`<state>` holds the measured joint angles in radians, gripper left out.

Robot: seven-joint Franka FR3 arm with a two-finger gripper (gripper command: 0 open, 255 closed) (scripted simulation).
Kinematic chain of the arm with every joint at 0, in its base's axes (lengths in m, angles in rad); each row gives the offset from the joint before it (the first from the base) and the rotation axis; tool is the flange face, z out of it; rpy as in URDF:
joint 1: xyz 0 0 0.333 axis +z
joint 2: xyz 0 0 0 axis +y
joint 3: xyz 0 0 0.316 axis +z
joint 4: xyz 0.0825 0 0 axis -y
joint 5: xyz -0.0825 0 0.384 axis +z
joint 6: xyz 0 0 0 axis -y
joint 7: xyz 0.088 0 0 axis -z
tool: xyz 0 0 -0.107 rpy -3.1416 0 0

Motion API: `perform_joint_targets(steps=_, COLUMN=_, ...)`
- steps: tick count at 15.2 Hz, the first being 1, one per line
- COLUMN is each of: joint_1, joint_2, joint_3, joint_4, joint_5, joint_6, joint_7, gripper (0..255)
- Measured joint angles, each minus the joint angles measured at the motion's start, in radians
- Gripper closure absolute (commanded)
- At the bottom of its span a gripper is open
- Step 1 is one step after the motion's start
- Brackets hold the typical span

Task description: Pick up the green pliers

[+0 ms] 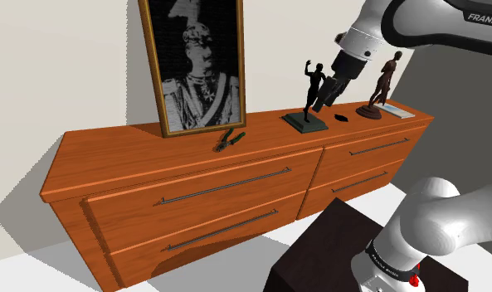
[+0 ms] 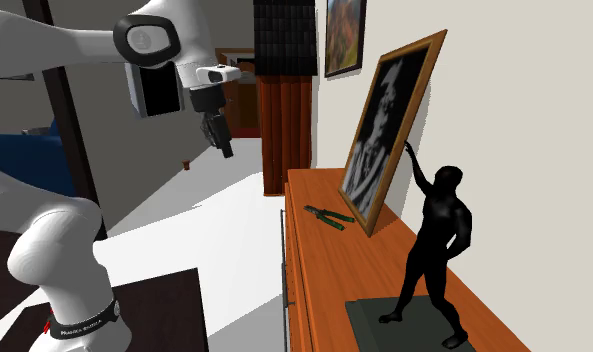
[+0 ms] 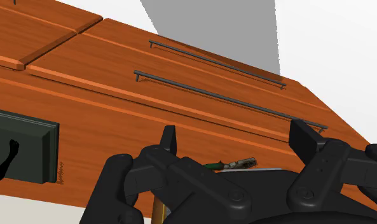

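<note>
The green-handled pliers [image 1: 229, 139] lie flat on the top of the wooden dresser [image 1: 136, 158], just in front of the framed portrait's lower corner. In the second exterior view the pliers [image 2: 329, 217] rest beside the frame. My black gripper [image 1: 320, 104] hangs in the air well above the dresser top and off to the shoulder view's right of the pliers. Seen from the second exterior view, the gripper [image 2: 225, 146] hovers out in front of the dresser. Its fingers stand apart with nothing between them in the wrist view [image 3: 234, 135], where the pliers [image 3: 235, 165] peek out beyond the hand.
A tall framed portrait [image 1: 194, 62] leans on the wall. A black figure statue [image 1: 310, 87] on a dark base stands close to the gripper. Farther along are a brown figurine [image 1: 383, 83] and a small black item [image 1: 342, 117]. The dresser drawers have long bar handles [image 3: 225, 95].
</note>
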<state>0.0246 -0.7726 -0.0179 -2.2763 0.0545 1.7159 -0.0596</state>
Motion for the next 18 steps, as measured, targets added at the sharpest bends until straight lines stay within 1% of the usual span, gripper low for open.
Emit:
perform_joint_targets(steps=2, joint_1=-0.004, joint_2=0.009, joint_3=0.009, joint_4=-0.004, joint_5=0.001, joint_6=0.012, joint_7=0.017, gripper=0)
perform_joint_targets(steps=3, joint_1=-0.008, joint_2=0.018, joint_3=0.028, joint_4=-0.012, joint_5=0.003, joint_6=0.028, joint_7=0.047, gripper=0)
perform_joint_targets(steps=7, joint_1=-0.036, joint_2=0.131, joint_3=0.120, joint_4=0.013, joint_5=0.008, joint_6=0.106, joint_7=0.208, gripper=0)
perform_joint_targets(steps=11, joint_1=-0.068, joint_2=0.262, joint_3=0.213, joint_4=0.052, joint_5=-0.009, joint_6=0.182, joint_7=0.385, gripper=0)
perform_joint_targets(steps=16, joint_1=-0.115, joint_2=0.466, joint_3=0.311, joint_4=0.146, joint_5=-0.072, joint_6=0.257, joint_7=0.613, gripper=0)
perform_joint_targets(steps=18, joint_1=-0.127, joint_2=0.549, joint_3=0.345, joint_4=0.208, joint_5=-0.108, joint_6=0.256, joint_7=0.713, gripper=0)
